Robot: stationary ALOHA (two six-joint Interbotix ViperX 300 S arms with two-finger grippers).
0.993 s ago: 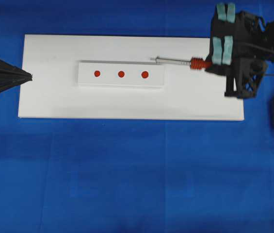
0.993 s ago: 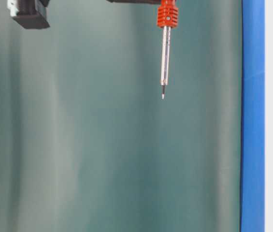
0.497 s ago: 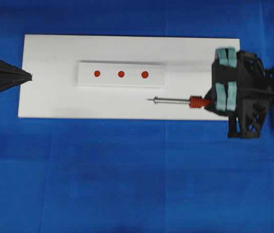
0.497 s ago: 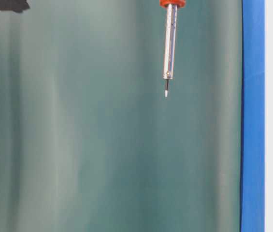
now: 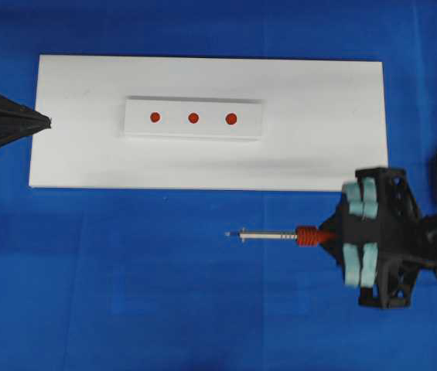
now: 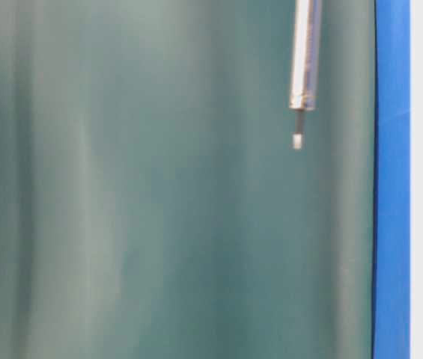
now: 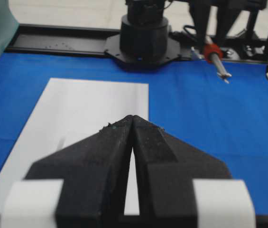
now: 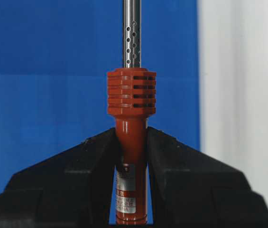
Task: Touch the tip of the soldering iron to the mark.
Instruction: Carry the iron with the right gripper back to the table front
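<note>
A: Where's the soldering iron rn?

B: Over the blue cloth, just off the near long edge of the white board in the overhead view. Shaft lies level, tip pointing toward the left side of that view. Not over the board at all.

A: Who's got it?

B: Right gripper. Fingers clamped on the red-orange handle just below the ribbed collar, per the right wrist cam. Label on the handle shows between the jaws.

A: And the mark?

B: On the white strip mid-board, the end dot of three, on the side nearer the right arm. Iron tip is well apart from it, w/ the board edge between them.

A: Table-level cam show anything?

B: Just the lower shaft and tip, blurred, hanging in front of the green backdrop. Three dots at the frame's right edge.

A: Left side?

B: Left gripper is pressed together, jaws meeting at a point, nothing in them. Sits at the board's short left edge, over the white surface. From its cam the iron shows far off near the other arm's base.
</note>
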